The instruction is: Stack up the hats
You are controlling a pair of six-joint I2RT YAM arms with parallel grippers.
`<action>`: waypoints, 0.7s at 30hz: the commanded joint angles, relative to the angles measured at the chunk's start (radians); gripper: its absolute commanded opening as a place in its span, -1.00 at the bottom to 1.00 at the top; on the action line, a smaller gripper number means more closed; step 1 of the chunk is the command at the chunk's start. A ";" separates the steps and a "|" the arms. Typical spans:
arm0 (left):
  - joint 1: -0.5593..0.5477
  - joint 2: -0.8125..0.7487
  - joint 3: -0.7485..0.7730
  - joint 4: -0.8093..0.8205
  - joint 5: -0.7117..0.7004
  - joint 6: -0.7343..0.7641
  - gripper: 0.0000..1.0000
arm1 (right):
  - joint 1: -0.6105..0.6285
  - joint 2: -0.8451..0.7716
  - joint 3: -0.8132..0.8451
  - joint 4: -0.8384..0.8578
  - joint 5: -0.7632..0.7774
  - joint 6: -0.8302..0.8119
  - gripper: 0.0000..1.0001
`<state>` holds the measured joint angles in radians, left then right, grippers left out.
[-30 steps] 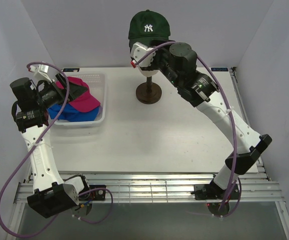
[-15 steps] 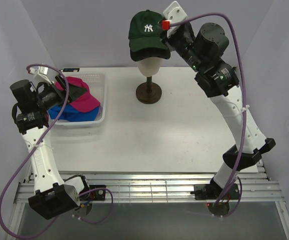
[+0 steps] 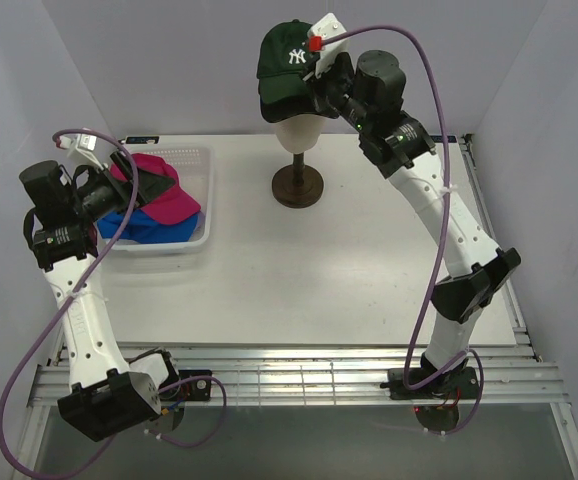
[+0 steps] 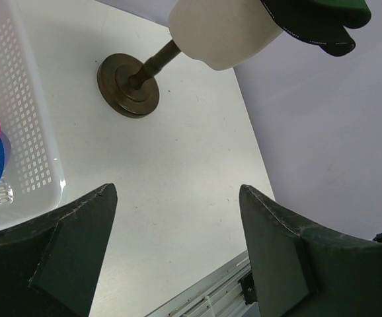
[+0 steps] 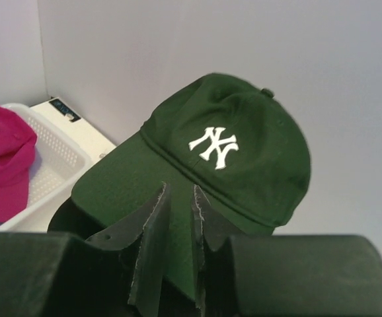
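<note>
A dark green hat [image 3: 289, 58] with a white NY logo sits on top of a black hat [image 3: 287, 108] on the cream mannequin head [image 3: 296, 130]. My right gripper [image 3: 315, 84] is at the green hat's right side. In the right wrist view its jaws [image 5: 180, 189] are drawn almost together over the green hat's [image 5: 244, 152] brim, which shows in the thin slit. Whether they pinch it I cannot tell. A magenta hat [image 3: 164, 198] and a blue hat [image 3: 134, 226] lie in the white basket [image 3: 195, 158]. My left gripper [image 3: 141, 183] hangs open over them, empty [image 4: 176, 191].
The head stands on a brown post with a round base [image 3: 297, 187] at the back middle of the white table [image 3: 319, 280]. The basket takes the back left corner. Grey walls close in on three sides. A metal rail [image 3: 299, 380] runs along the near edge.
My right arm shifted a little sideways and turned its gripper by the hats, and its jaws narrowed. The left arm stayed still.
</note>
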<state>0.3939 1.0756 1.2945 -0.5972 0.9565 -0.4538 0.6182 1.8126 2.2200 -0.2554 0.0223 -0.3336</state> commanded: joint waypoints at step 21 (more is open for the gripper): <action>0.014 -0.022 -0.012 0.027 0.030 -0.005 0.69 | -0.009 -0.102 -0.043 0.034 0.042 0.031 -0.53</action>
<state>0.4030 1.0752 1.2854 -0.5903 0.9642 -0.4599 0.6151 1.7657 2.1113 -0.2726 0.0498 -0.3069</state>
